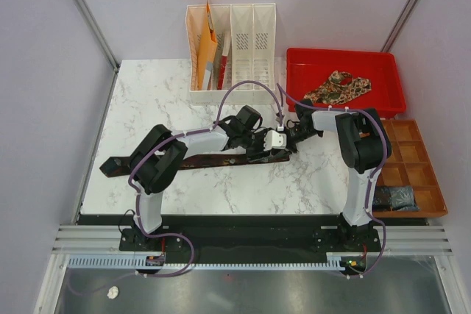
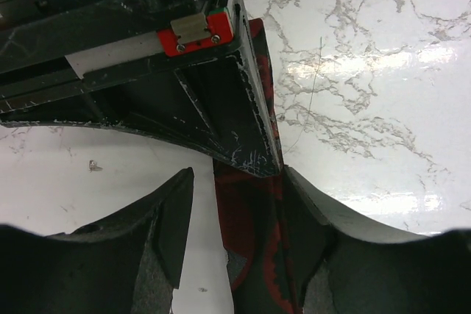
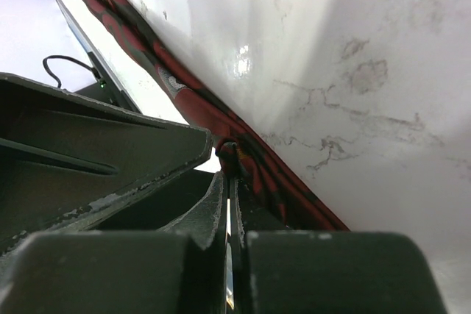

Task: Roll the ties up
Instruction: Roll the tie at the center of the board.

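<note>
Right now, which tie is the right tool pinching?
The dark maroon tie stretched across the marble table; the right tool is shut on its end. The paisley tie lies in the red tray.

- My left arm reaches right, wrist tipped down; my left gripper stands with its jaws apart.
- My right arm reaches left toward it; my right gripper is pinched closed.

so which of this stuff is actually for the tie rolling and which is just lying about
job: dark maroon fabric necktie pinched by right claw, tan paisley fabric necktie in red plastic tray
lying about: white slotted file rack, orange paper folders
</note>
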### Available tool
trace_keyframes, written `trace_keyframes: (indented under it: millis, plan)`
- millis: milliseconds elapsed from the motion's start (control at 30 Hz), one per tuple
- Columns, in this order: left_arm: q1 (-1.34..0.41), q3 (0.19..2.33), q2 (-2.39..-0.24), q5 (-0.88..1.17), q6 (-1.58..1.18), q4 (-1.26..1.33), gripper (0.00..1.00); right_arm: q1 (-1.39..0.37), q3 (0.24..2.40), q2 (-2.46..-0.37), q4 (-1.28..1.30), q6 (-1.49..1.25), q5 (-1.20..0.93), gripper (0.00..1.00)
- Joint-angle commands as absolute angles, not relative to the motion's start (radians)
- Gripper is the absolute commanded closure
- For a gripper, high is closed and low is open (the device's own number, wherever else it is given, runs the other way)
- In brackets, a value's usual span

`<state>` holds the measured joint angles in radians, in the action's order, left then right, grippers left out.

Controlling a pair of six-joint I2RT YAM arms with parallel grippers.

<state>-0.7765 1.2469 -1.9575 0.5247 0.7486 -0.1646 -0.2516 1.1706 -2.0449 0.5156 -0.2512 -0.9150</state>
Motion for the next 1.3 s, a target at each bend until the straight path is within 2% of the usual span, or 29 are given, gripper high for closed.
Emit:
trace_keyframes:
  millis: [0, 100, 200, 333, 433, 467, 567, 867, 1267]
  plan:
    - [-0.787, 1.270, -1.980, 0.549, 0.729, -0.141, 0.42, -0.252, 1.203, -2.059, 0.500, -0.259, -0.913, 0.98]
    - [-0.795, 1.275, -1.986, 0.565, 0.732, -0.158, 0.43, -0.252, 1.204, -2.060, 0.497, -0.265, -0.914, 0.97]
    - [-0.802, 1.282, -1.999, 0.561, 0.727, -0.172, 0.48, -0.252, 1.204, -2.060, 0.494, -0.273, -0.914, 0.97]
    - [-0.805, 1.295, -2.011, 0.554, 0.704, -0.178, 0.50, -0.253, 1.206, -2.062, 0.492, -0.273, -0.916, 0.96]
    - [-0.805, 1.307, -2.025, 0.542, 0.683, -0.178, 0.57, -0.252, 1.204, -2.060, 0.491, -0.273, -0.913, 0.95]
    - [-0.805, 1.308, -2.026, 0.538, 0.680, -0.181, 0.62, -0.253, 1.203, -2.060, 0.492, -0.275, -0.914, 0.93]
    - [-0.805, 1.304, -2.025, 0.531, 0.692, -0.192, 0.70, -0.253, 1.209, -2.052, 0.497, -0.275, -0.923, 0.87]
    - [-0.805, 1.304, -2.033, 0.515, 0.709, -0.230, 0.83, -0.170, 1.304, -2.003, 0.721, -0.124, -0.905, 0.78]
    - [-0.807, 1.322, -2.051, 0.506, 0.735, -0.267, 0.87, -0.058, 1.351, -1.921, 0.887, -0.018, -0.852, 0.62]
